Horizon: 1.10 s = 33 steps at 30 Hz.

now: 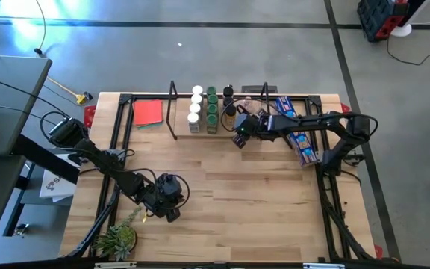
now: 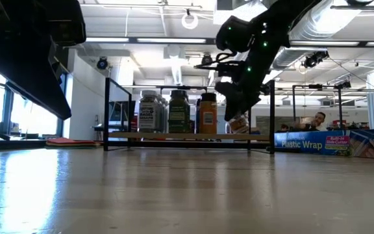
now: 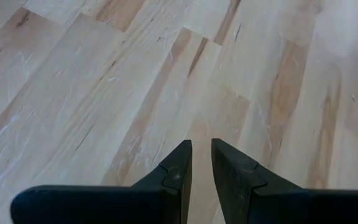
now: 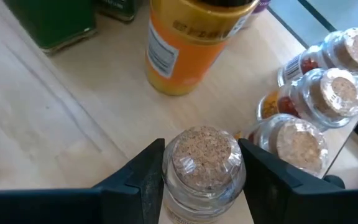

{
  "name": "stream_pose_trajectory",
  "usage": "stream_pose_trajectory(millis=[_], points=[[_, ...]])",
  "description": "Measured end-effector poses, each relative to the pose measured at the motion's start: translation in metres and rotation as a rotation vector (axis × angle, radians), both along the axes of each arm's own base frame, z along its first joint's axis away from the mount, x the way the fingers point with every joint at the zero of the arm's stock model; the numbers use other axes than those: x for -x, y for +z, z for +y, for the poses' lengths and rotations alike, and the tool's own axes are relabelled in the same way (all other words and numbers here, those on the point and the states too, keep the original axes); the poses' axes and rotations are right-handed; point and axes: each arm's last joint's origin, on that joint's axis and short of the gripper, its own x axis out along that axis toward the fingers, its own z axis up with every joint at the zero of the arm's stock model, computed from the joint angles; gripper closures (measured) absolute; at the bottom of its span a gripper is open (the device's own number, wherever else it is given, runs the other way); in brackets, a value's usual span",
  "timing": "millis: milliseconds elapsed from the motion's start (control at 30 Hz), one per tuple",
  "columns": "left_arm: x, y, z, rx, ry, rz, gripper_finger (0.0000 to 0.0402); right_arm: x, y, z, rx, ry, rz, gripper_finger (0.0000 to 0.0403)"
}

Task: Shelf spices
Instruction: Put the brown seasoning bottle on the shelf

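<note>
- The right gripper [image 4: 201, 168] reaches in over the low shelf [image 1: 181, 134], a light wooden board with thin black wire uprights standing at the far side of the pale butcher-block counter [image 1: 260, 209].
- Its two dark fingers [image 4: 145, 171] are clamped on either side of a small clear glass jar with a cork stopper [image 4: 204, 158].
- That jar is held tilted above the shelf board; from the low view I cannot tell whether it touches the board.
- Just beside it stand three more clear cork-topped jars with reddish contents [image 4: 328, 87], bunched closely together.
- A taller orange jar with a white label [image 4: 185, 43] stands near on the board, and a dark green jar [image 4: 55, 22] beyond it.
- From above, a row of white-capped jars [image 1: 195, 107] and a row of green-capped jars [image 1: 212, 108] fill the shelf's middle.
- A flat red square [image 1: 148, 113] lies at the shelf's left end.
- A long blue box of plastic wrap [image 1: 295, 128] lies under the right arm.
- The left gripper [image 3: 201, 171] hangs low over bare counter near a small green plant [image 1: 116, 239], its fingers almost together, holding nothing.
</note>
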Motion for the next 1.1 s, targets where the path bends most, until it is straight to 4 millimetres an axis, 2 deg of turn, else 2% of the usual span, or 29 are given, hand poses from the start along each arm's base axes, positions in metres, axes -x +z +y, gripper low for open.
stream_pose_trajectory(millis=[333,733,867,1100], points=[[-0.0013,0.0011,-0.001,0.013,-0.002,-0.016,0.0346,0.0014,0.0025,0.0047,0.008,0.007,0.007,0.0221],[-0.0012,0.0011,-0.0011,0.014,-0.002,-0.016,0.0346,0.0051,0.0014,0.0044,0.013,0.024,0.061,0.0218],[-0.0012,0.0011,-0.0011,0.014,-0.002,-0.016,0.0346,0.0058,0.0016,0.0051,0.006,0.084,0.092,0.0218],[-0.0013,0.0011,-0.0011,0.014,-0.002,-0.016,0.0346,0.006,0.0019,0.0052,0.017,0.047,0.082,0.0203]])
